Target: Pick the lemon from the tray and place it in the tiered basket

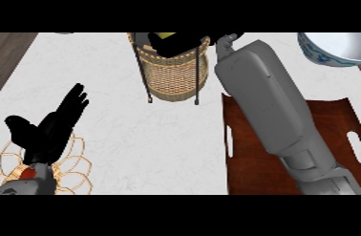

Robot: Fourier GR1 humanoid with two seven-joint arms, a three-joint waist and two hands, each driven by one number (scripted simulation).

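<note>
Yellow shows between the black fingers of our right hand, which is curled round the lemon above the upper tier of the tiered basket. The lemon is therefore off the tray and over the wicker bowl, though we cannot tell if it already touches the weave. To do this step well, we judge that we should lower the hand until the fruit sits inside the rim, and only then let the fingers go, so it does not roll out. Our left hand rests unclenched at the lower left, over a wire trivet. The table is white marble; a blue-patterned bowl stands at the far right corner.
</note>
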